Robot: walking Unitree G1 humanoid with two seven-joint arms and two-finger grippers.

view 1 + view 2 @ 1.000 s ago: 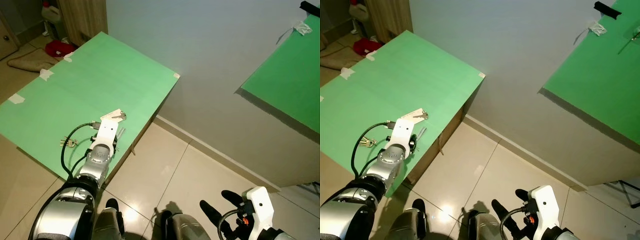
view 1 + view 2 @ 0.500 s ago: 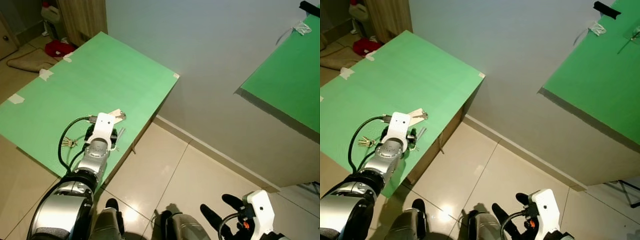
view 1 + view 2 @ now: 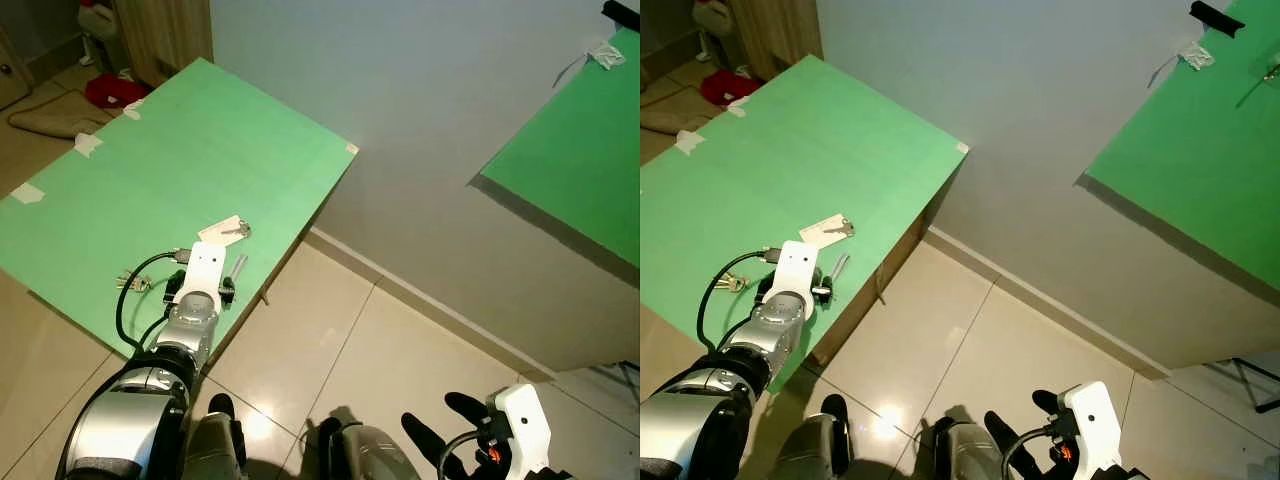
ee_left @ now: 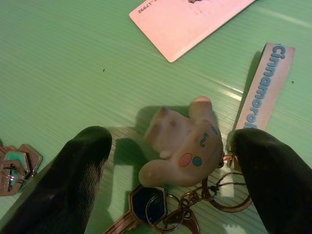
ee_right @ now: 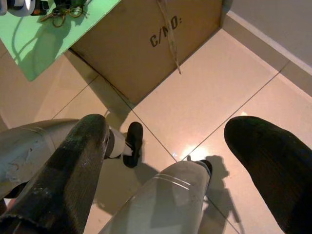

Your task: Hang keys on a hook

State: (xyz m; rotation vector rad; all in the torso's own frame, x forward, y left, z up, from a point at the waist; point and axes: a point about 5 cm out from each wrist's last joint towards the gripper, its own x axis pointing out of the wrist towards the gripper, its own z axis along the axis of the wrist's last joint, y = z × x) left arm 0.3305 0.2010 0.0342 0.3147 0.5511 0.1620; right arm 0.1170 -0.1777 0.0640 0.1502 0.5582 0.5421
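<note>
We see our left gripper point(image 4: 168, 161) lowered over the green counter point(image 3: 200, 140), close to its front edge near the corner that faces the tiled floor point(image 3: 350, 350). Its two black fingers point(image 4: 73, 180) are spread wide and stand on either side of the keys point(image 4: 165, 214), without closing on them. The bunch lies flat on the counter: a pale, plush-like charm point(image 4: 183, 146) sits between the fingers, with a blue-headed key and several rings just beneath it, and a pale strap with blue lettering point(image 4: 263, 85) runs off beside the far finger. We cannot tell whether either finger touches the charm.

Just beyond the charm lies a pale card point(image 3: 224, 229), a little further in from the front edge, with a small key resting on it. A second small cluster of keys point(image 3: 133, 283) lies on the counter to the left of our left arm, near the same front edge. Bits of white tape point(image 3: 88, 145) hold the green sheet down along the left edge.

Our right gripper point(image 5: 170, 161) hangs low over the floor by our legs, its fingers spread apart with nothing between them. From its wrist view we see the cardboard side of the counter point(image 5: 156, 44). On the wall to the right, a second green panel point(image 3: 1200, 170) hangs well apart from the counter.
</note>
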